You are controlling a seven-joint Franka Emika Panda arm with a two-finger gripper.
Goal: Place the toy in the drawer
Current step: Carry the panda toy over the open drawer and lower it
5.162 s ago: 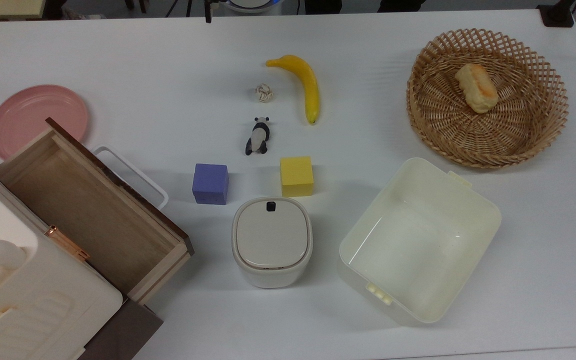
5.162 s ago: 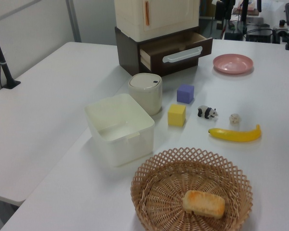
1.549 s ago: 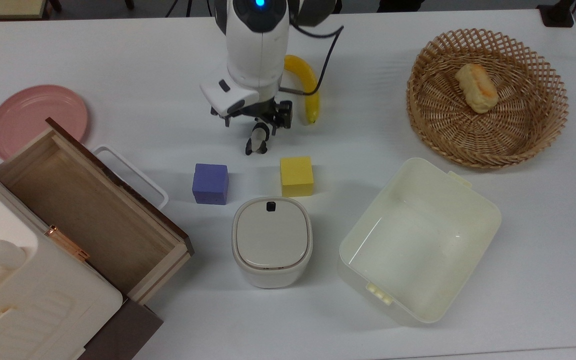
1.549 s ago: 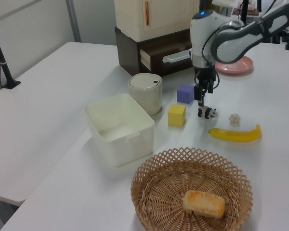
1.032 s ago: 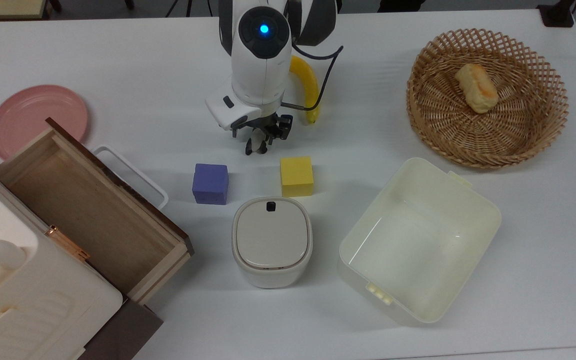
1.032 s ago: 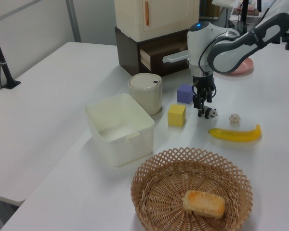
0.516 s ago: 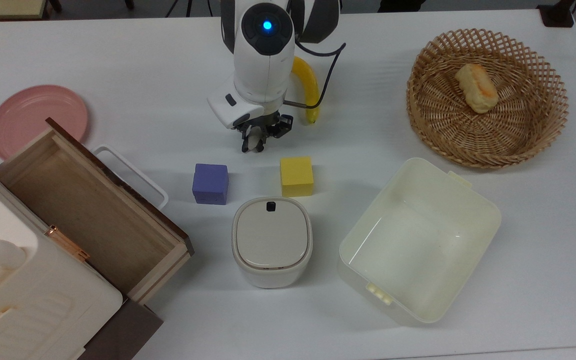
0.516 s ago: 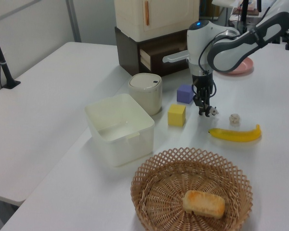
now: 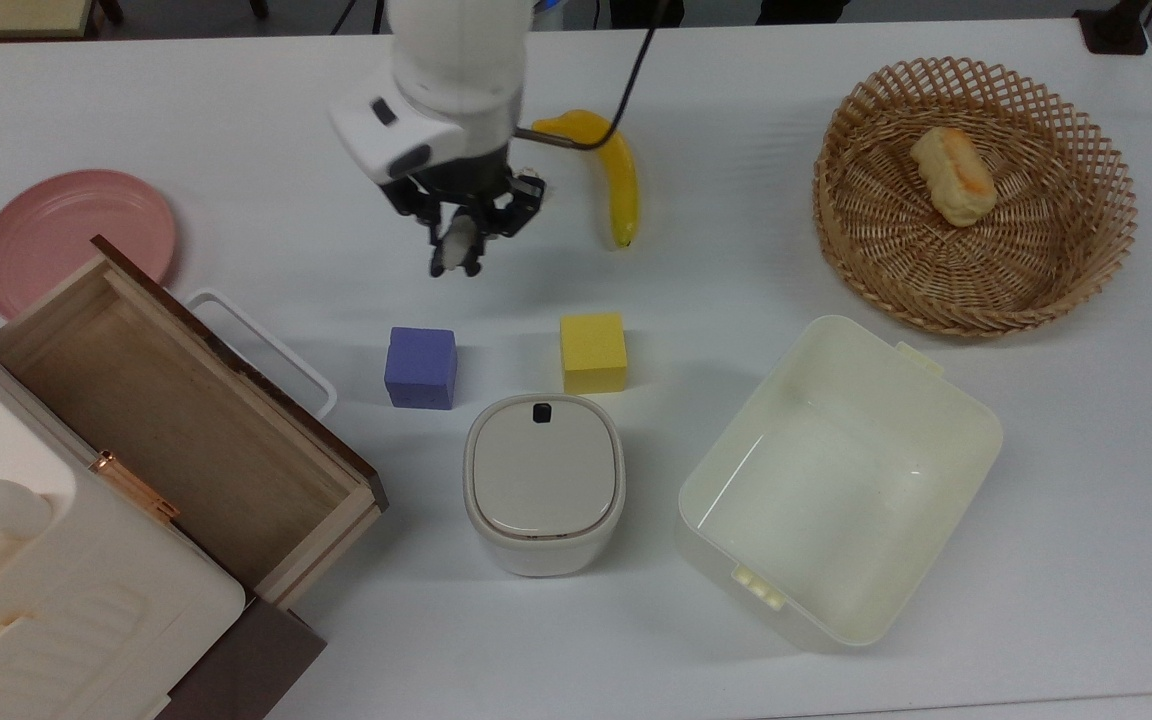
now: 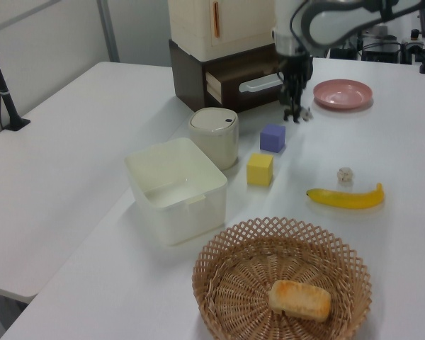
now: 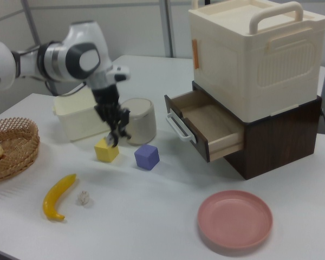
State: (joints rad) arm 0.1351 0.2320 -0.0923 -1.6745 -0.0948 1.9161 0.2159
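Panda toy (image 9: 455,247) is clamped between my gripper's (image 9: 458,240) fingers and hangs clear of the white table (image 9: 236,100). I read it against one landmark, the purple cube (image 9: 421,367). In the top view the toy sits above the cube and a little to the top view's right of it, well apart. In the left view the gripper (image 10: 295,112) and toy (image 10: 303,113) hang just above and to the left view's right of the cube (image 10: 273,137). In the right view the gripper (image 11: 119,131) hangs to the right view's left of the cube (image 11: 147,156), over the yellow cube (image 11: 106,151).

The drawer (image 9: 176,420) stands pulled open, with nothing inside that I can see. In the top view it lies to the top view's left of the purple cube, with its white loop handle (image 9: 261,345) near the cube. The pink plate (image 9: 71,235) lies further toward the top view's upper left.

The banana (image 9: 611,170) lies up and to the top view's right of the purple cube. The lidded cream canister (image 9: 544,485) stands just below the cube, toward the top view's right.
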